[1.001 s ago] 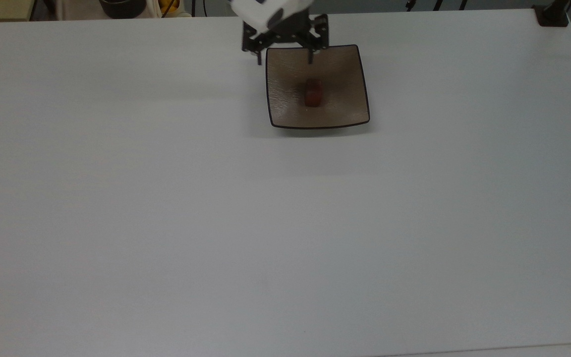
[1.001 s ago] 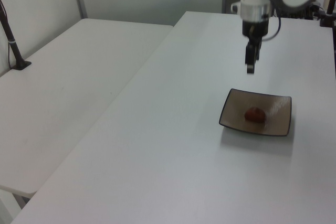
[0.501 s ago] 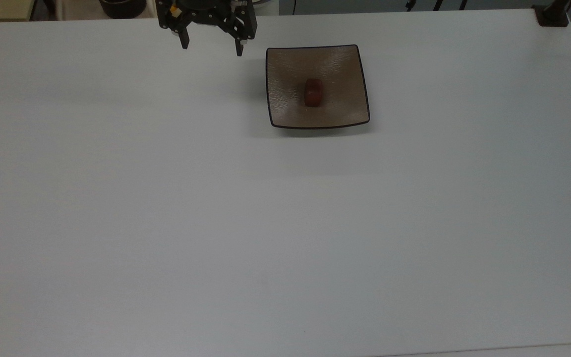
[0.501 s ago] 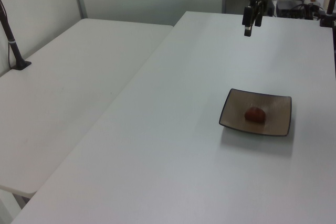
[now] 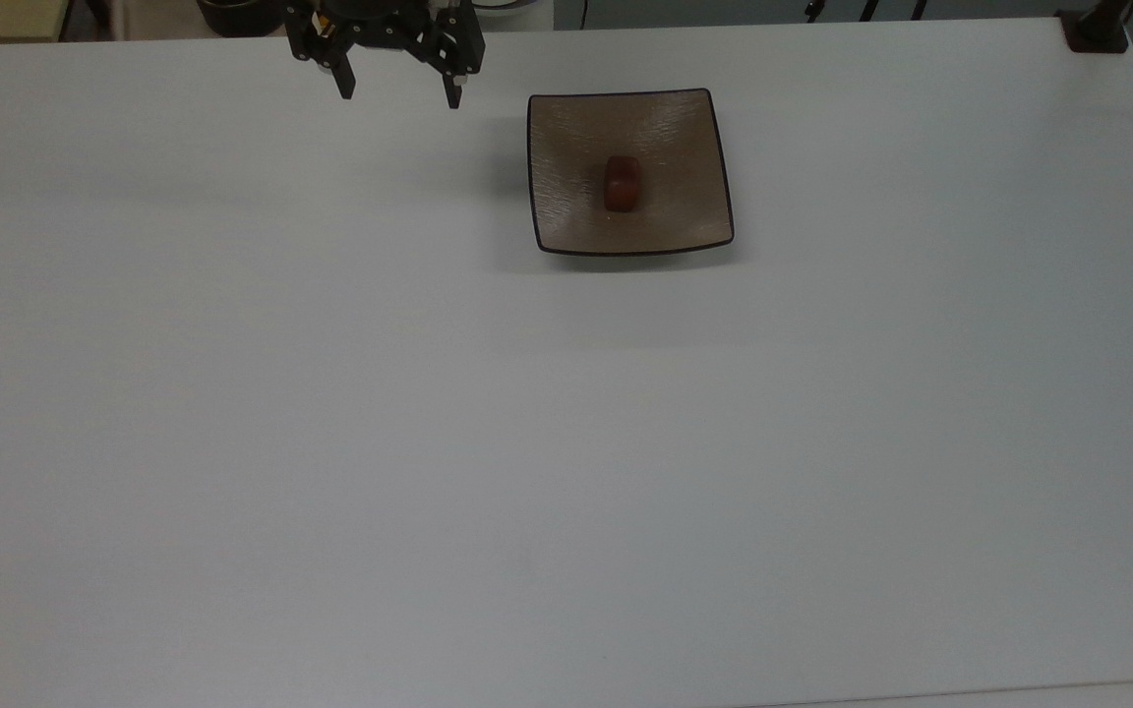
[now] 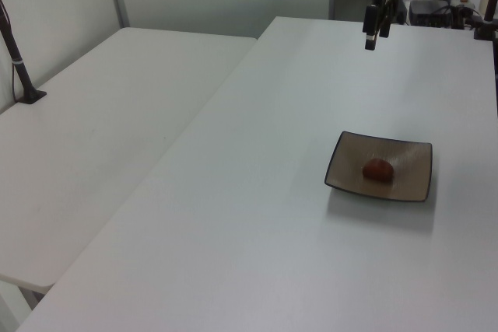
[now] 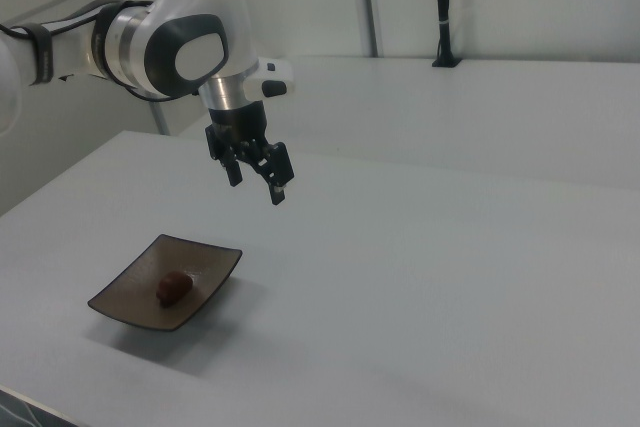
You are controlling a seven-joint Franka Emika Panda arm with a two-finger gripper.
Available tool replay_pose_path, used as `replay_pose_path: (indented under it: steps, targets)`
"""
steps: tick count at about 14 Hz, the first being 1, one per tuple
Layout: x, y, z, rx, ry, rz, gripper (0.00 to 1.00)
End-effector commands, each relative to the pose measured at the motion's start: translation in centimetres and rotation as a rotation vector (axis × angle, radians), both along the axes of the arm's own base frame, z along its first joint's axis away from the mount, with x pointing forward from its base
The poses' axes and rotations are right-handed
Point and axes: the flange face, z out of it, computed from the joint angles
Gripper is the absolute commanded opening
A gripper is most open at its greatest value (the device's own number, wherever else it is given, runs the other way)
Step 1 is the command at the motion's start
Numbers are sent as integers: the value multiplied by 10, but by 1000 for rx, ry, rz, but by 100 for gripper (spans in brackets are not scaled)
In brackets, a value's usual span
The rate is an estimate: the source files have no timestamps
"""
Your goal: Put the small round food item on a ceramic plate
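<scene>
Since the food already lies on the plate, I judge my errand all but finished.

Food: the small round food item (image 5: 622, 183) rests near the middle of the ceramic plate (image 5: 566, 128), touching its surface; it sits the same way in the left view (image 6: 377, 169) and the right view (image 7: 172, 287).

Plate: flat on the white table (image 5: 566, 442), near the top view's upper edge.

Pincer: my gripper (image 5: 397, 90) hangs above the table, fingers spread wide, holding nothing, well apart from the plate toward the top view's left.

Done: placing and release, by my reckoning.

Left: nothing I can see beyond parking my arm.
</scene>
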Motion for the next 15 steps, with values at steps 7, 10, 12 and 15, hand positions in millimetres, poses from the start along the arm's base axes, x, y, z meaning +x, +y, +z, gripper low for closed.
replay_pose_path:
  steps: [7,10,12,15]
  targets:
    - [3,11,-13,9,34,58,100]
    - [2,17,-16,-11,41,72,100]
    - [2,17,-16,-14,41,73,100]
    - [-2,23,-10,-62,34,82,100]
